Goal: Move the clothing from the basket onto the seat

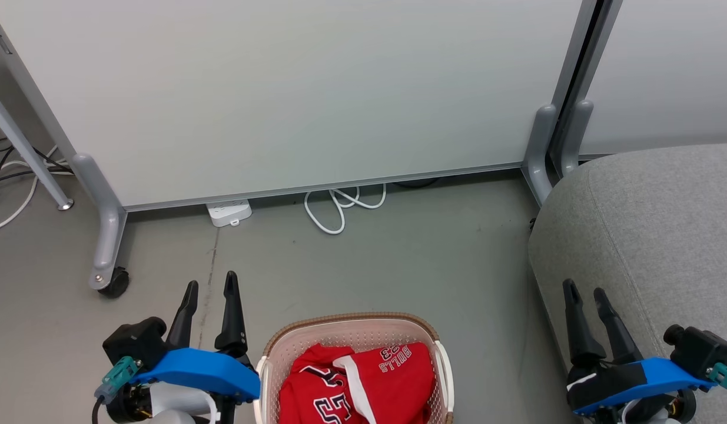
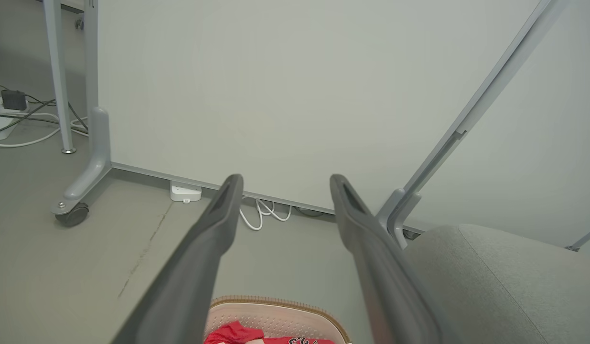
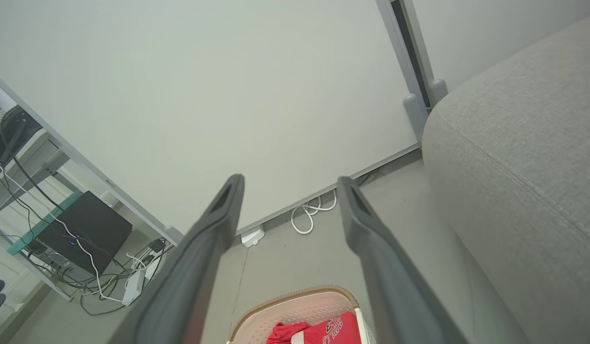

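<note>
The red clothing point(image 1: 357, 383) with white trim and "BULLS" lettering lies bunched inside the cream basket point(image 1: 281, 341) on the floor at the bottom centre of the head view. The big grey seat point(image 1: 651, 224) rises to the right of it. My left gripper point(image 1: 211, 287) hangs open left of the basket, above the floor, holding nothing. Open too, my right gripper point(image 1: 586, 288) stands in front of the seat's near side. The left wrist view catches the basket point(image 2: 275, 313), a bit of clothing point(image 2: 237, 333) and the seat point(image 2: 505, 282). The right wrist view has the basket point(image 3: 295, 306), clothing point(image 3: 333, 327) and seat point(image 3: 524, 167).
A white partition panel point(image 1: 292, 88) on grey wheeled legs point(image 1: 107, 235) closes the back. A power strip point(image 1: 228, 212) and a coiled white cable point(image 1: 339, 206) lie at its foot. More cables point(image 1: 10, 176) trail at the far left. Bare grey floor point(image 1: 410, 259) spreads between basket and panel.
</note>
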Controlling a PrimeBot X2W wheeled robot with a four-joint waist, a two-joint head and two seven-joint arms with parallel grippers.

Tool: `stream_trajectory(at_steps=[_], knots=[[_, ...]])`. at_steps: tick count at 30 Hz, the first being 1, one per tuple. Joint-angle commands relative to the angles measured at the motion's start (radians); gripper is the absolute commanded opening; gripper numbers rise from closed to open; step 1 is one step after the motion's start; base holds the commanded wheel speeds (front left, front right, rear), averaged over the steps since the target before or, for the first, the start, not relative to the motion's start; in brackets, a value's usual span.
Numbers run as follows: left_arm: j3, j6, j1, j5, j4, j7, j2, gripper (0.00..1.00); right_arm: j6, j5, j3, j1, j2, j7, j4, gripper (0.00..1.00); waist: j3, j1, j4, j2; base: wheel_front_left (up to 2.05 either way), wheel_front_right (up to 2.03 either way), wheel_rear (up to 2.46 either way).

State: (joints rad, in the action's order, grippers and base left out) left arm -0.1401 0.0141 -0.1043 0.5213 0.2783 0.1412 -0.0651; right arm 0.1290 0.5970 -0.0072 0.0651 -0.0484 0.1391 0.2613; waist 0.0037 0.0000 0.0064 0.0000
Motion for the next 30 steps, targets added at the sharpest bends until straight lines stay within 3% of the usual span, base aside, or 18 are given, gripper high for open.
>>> stream_trajectory(at_steps=[1, 30], knots=[[-0.008, -0.006, -0.022, -0.035, -0.004, 0.011, -0.009, 1.00, 0.002, -0.032, 0.003, 0.014, -0.007, 0.012, -0.006, 1.00, 0.000, 0.0000, 0.000, 0.0000, 0.00, 0.00, 0.00], [-0.057, -0.027, -0.031, -0.304, 0.027, 0.078, -0.014, 1.00, 0.002, -0.309, 0.008, 0.013, -0.004, 0.079, 0.023, 1.00, -0.004, 0.0000, 0.009, 0.0000, 0.00, 0.00, 0.00]])
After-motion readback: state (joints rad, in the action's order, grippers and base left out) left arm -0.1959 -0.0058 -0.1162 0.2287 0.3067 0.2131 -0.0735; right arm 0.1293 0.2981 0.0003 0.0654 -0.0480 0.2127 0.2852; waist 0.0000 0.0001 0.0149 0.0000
